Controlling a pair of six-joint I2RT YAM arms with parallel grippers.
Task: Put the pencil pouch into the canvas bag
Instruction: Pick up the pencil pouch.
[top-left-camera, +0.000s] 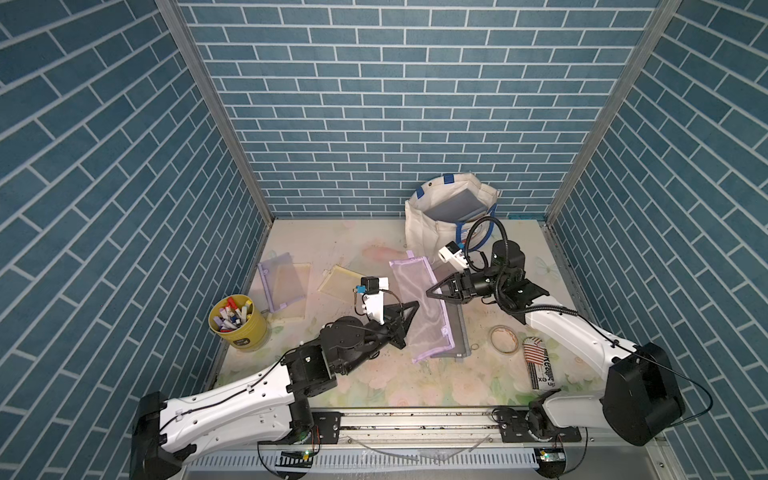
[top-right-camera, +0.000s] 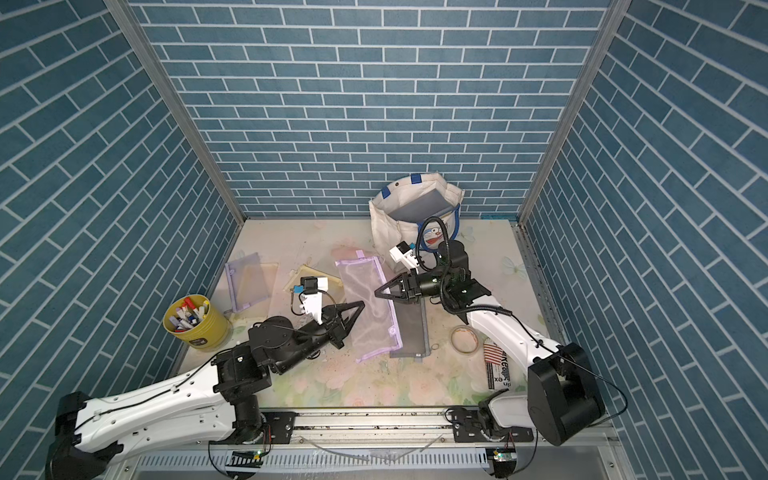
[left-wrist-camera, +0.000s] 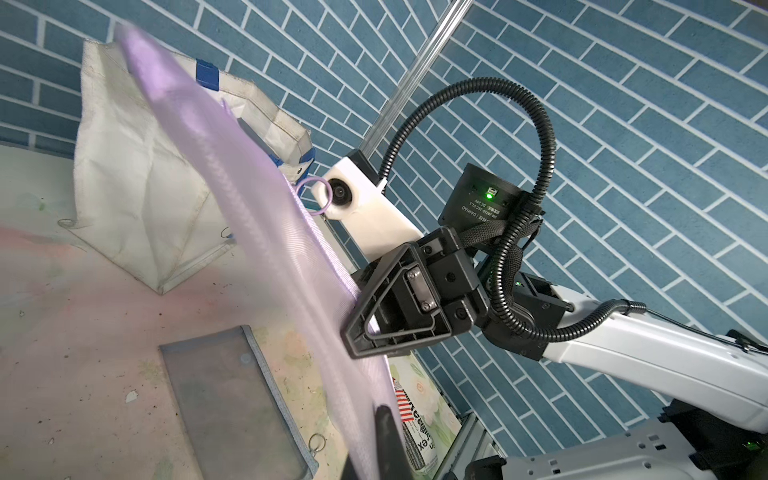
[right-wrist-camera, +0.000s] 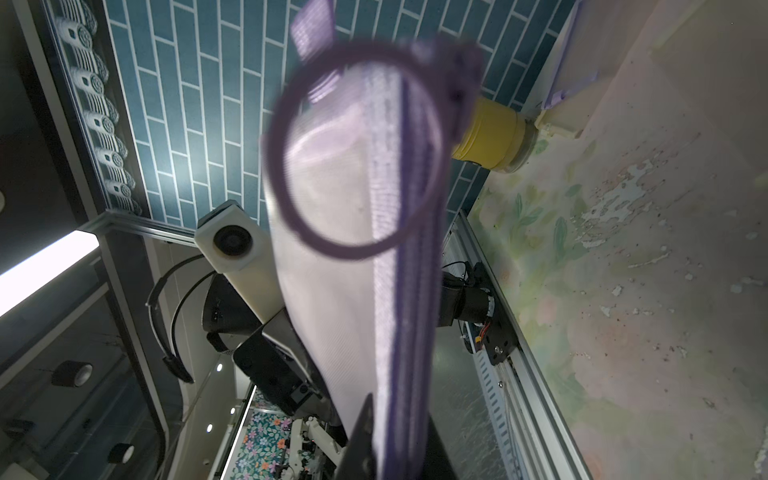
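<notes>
The table (top-left-camera: 374, 386) carries everything. Taking its middle as the dial's centre in both top views, the canvas bag (top-left-camera: 419, 226) stands at about 1 o'clock by the back wall. Its mouth is up and open, with a flat grey slab (top-left-camera: 457, 203) leaning inside. I judge it stands that way so things can go in from above.

The pencil pouch (top-left-camera: 417, 324), lilac mesh, is near the centre, raised and stretched between the two arms, running from 11 to 5 o'clock. Under its 3 o'clock edge lies a grey pouch (top-left-camera: 455, 332). A yellow cup (top-left-camera: 239, 328) sits at 8 o'clock, well apart.

The left gripper (top-left-camera: 415, 305) has its jaws pinched on the pouch's 9 o'clock edge. The right gripper (top-left-camera: 429, 292) is clamped on the zip edge at 3 o'clock. Two holds probably keep the limp mesh flat for carrying to the bag.

The top views give the layout but hardly show the clamps. The left wrist view shows the right gripper (left-wrist-camera: 349, 332) biting the edge. The right wrist view shows the zip's pull ring (right-wrist-camera: 353, 250) dangling close to the lens.
</notes>
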